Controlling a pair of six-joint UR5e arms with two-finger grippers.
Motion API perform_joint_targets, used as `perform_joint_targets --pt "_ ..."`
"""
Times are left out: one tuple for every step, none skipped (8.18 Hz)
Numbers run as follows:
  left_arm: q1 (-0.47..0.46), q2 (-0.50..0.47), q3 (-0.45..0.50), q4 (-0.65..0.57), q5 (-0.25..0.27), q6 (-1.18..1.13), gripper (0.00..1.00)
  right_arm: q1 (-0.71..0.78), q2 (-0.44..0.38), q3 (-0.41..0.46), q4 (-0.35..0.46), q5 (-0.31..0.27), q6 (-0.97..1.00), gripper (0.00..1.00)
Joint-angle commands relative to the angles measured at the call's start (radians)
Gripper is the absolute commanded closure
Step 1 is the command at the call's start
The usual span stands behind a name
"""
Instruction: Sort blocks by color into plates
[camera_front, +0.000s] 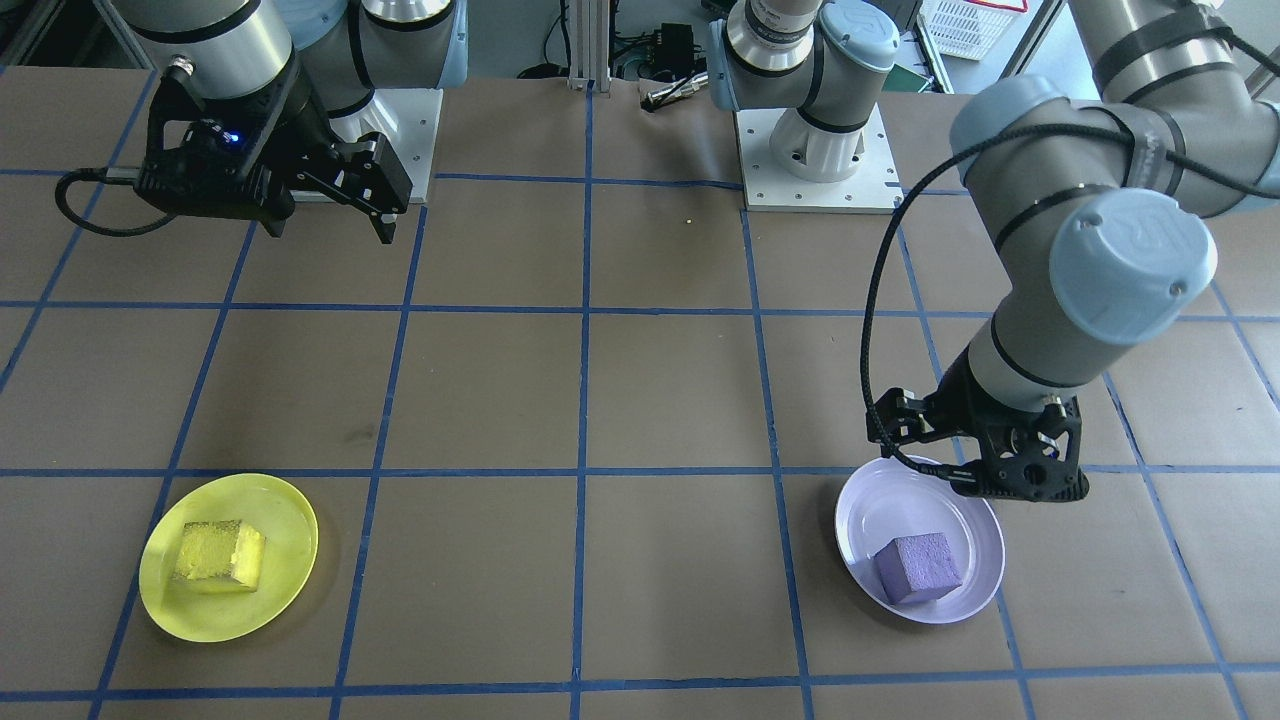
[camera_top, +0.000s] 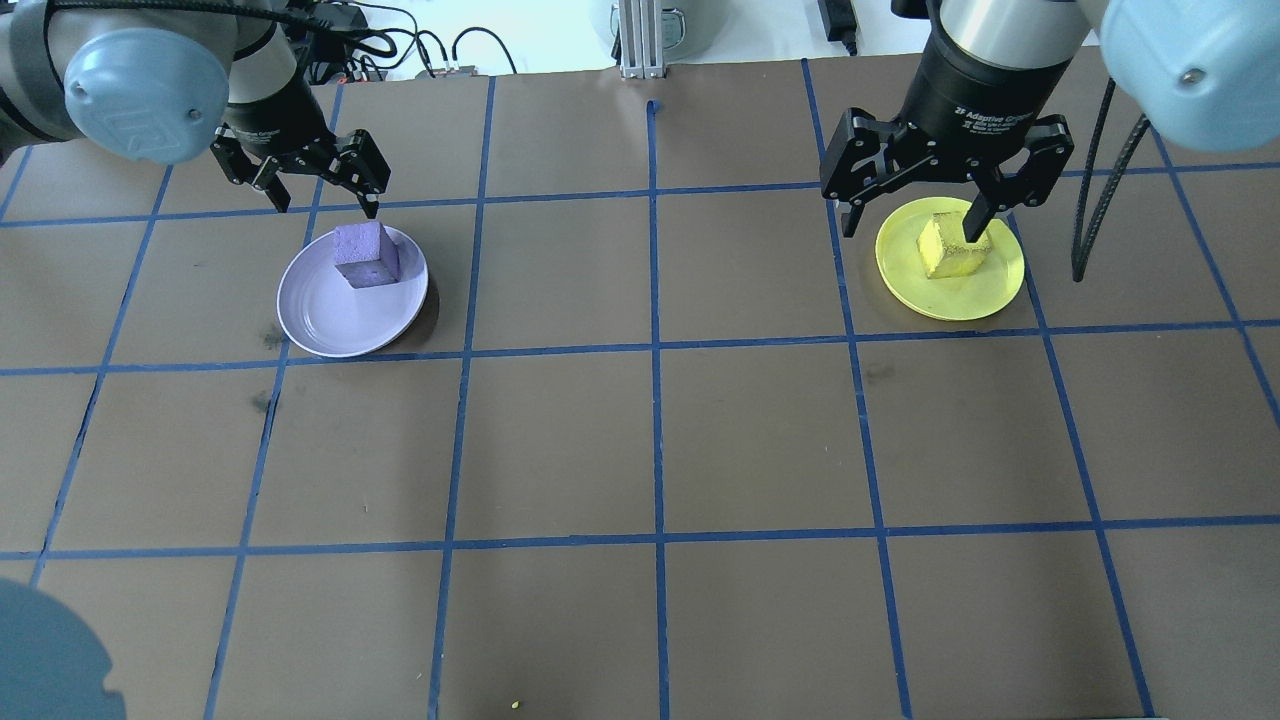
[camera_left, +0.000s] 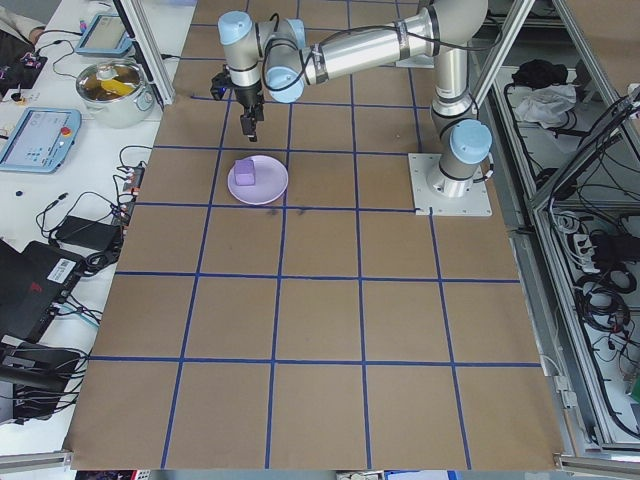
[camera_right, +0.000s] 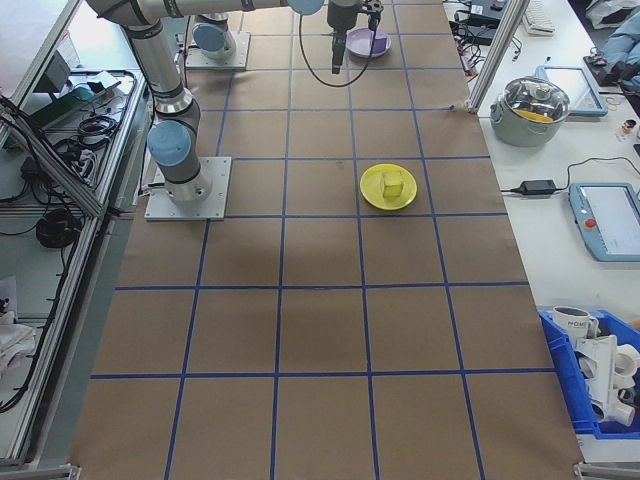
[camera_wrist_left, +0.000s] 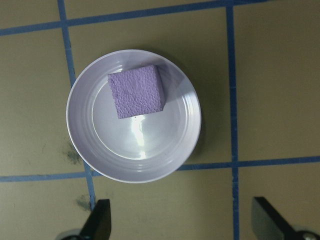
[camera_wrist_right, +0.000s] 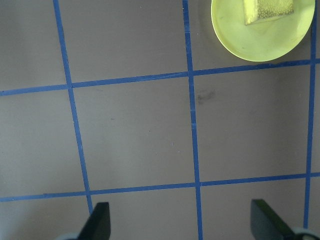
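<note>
A pale purple block (camera_front: 918, 568) (camera_top: 366, 254) (camera_wrist_left: 136, 91) lies in the lavender plate (camera_front: 880, 505) (camera_top: 330, 320) (camera_wrist_left: 145, 155), near its rim. My left gripper (camera_top: 325, 205) (camera_front: 975, 470) (camera_wrist_left: 185, 222) hovers open just beside that plate and holds nothing. A yellow block (camera_front: 220, 553) (camera_top: 950, 250) (camera_wrist_right: 267, 10) rests in the yellow plate (camera_front: 290, 530) (camera_top: 960, 300) (camera_wrist_right: 255, 42). High above the table and back from that plate, my right gripper (camera_top: 912, 230) (camera_front: 330, 225) (camera_wrist_right: 185, 222) is open and empty.
Blue tape lines grid the brown table (camera_top: 650, 430). The arm bases stand on metal plates (camera_front: 820, 190) at the robot's edge. A tiny yellow crumb (camera_top: 515, 704) lies near the front. Side benches carry a pot (camera_right: 538, 105), tablets and a blue bin (camera_right: 600, 385).
</note>
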Motion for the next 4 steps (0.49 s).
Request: perform_joint_targets --pt "-0.094 0.134 -0.001 -0.082 -0.010 -0.200 0.00 0.000 0.000 0.000 -0.003 0.001 0.001 0.00" --pt "-0.125 0.157 -0.001 -0.095 -0.010 -0.208 0.00 0.000 0.000 0.000 -0.003 0.001 0.002 0.00" --pt "-0.160 0.180 -0.007 -0.097 -0.003 -0.208 0.00 0.000 0.000 0.000 -0.003 0.001 0.002 0.00" --pt "-0.175 0.209 -0.013 -0.097 -0.001 -0.207 0.00 0.000 0.000 0.000 -0.003 -0.001 -0.002 0.00"
